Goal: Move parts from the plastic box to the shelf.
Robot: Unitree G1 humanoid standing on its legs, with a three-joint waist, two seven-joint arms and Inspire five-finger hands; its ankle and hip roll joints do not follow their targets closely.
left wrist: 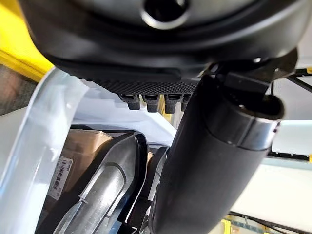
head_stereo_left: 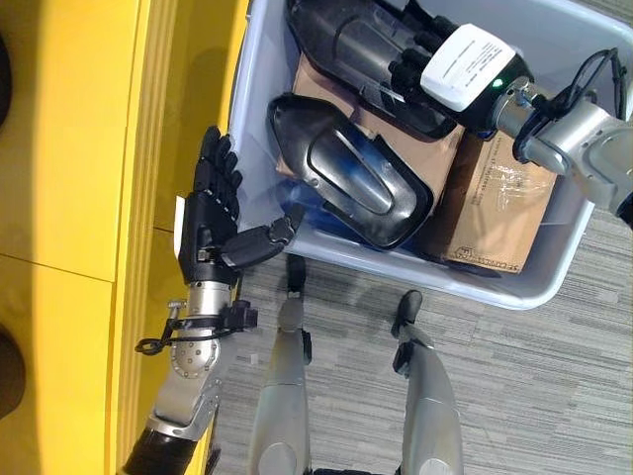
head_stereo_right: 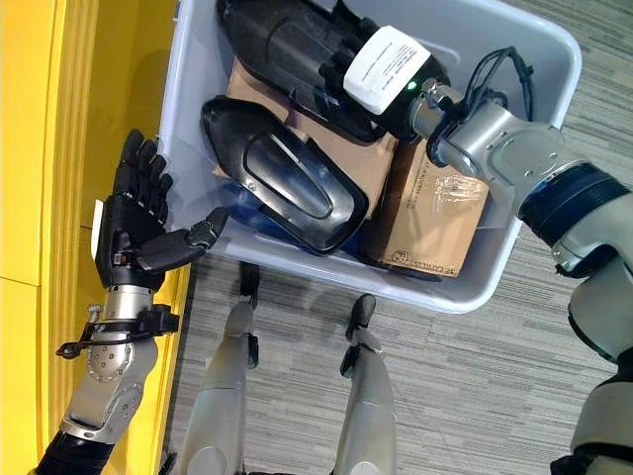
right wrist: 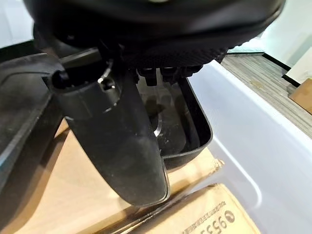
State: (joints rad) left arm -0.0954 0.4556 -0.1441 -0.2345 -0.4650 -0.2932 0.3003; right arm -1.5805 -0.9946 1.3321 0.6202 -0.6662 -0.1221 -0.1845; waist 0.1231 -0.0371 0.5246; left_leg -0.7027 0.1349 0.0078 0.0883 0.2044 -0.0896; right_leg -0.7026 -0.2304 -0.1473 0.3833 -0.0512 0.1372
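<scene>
Parts lie stacked in the pale plastic box ahead of me: two black moulded shells on top of brown cardboard cartons. My right hand, with its white cover, is down inside the box on the farther black shell; its fingers reach over the shell's rim into the hollow, and the thumb runs down the outside just above the cardboard. In the right wrist view the fingers hook over the shell's edge, but the hand is open around that part. The box's pale wall stands just beside this hand.

The nearer black shell lies between my two hands, tilted across the cartons, its glossy inner side up and one end pointing towards the near wall of the box.

My left hand is outside the box, just beside its near corner, over the edge of the yellow shelf. Its fingers are straight and spread, pointing away from me, and the thumb sticks out sideways towards the box wall. It holds nothing. Grey carpet floor shows below the box.
</scene>
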